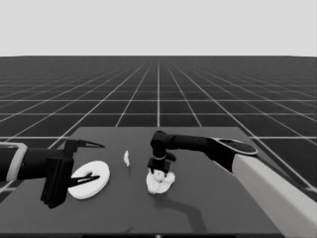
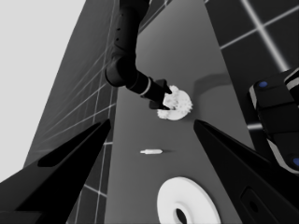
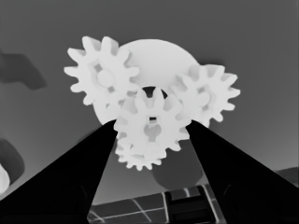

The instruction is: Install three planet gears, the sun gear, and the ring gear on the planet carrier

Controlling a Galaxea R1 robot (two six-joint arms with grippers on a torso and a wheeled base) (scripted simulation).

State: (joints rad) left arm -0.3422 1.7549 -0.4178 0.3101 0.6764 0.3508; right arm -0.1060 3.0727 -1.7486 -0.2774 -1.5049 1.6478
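Right wrist view shows the right gripper [image 3: 150, 133] at the frame's middle, fingers closed on a small white toothed gear [image 3: 152, 128] over the smaller white round part [image 3: 156, 58]. If its teeth bump the three seated gears, it could jam. The left gripper [image 1: 85, 163] waits open, lower left, over the larger white round part [image 1: 96, 173].

The table [image 1: 198, 218] was viewed from above; the smaller round part [image 2: 180, 105], seen distantly sideways, was shared closely [image 3: 159, 58].
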